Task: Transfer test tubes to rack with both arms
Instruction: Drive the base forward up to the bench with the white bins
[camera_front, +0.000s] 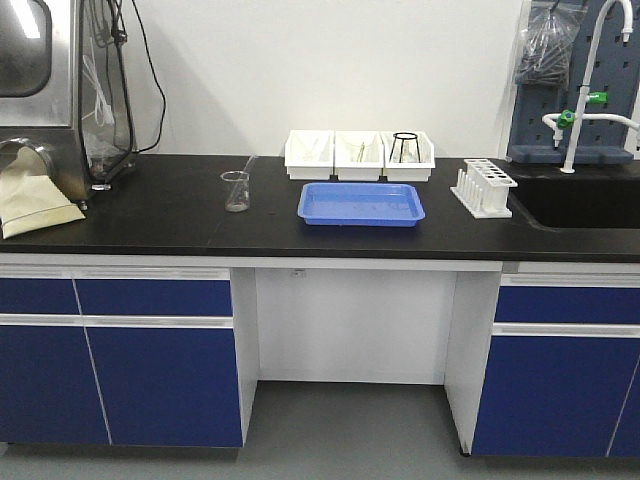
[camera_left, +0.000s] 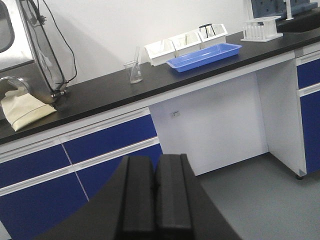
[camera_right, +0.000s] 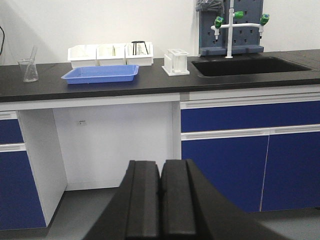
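The white rack (camera_front: 483, 187) stands on the black counter (camera_front: 150, 215) at the right, next to the sink; it also shows in the left wrist view (camera_left: 261, 28) and the right wrist view (camera_right: 176, 62). I cannot clearly make out the test tubes; faint slim shapes lie in the three white bins (camera_front: 360, 155). My left gripper (camera_left: 156, 161) is shut with nothing in it, low in front of the blue cabinets and well short of the counter. My right gripper (camera_right: 161, 164) is likewise shut on nothing, below counter height. Neither arm appears in the front view.
A blue tray (camera_front: 361, 204) lies in front of the bins. A glass beaker (camera_front: 236, 190) with a rod stands to its left. A black wire stand (camera_front: 404, 147) sits in the right bin. A steel machine (camera_front: 40, 90) and cream bag (camera_front: 35, 205) are far left; sink (camera_front: 575, 200) and faucet (camera_front: 585, 100) are right.
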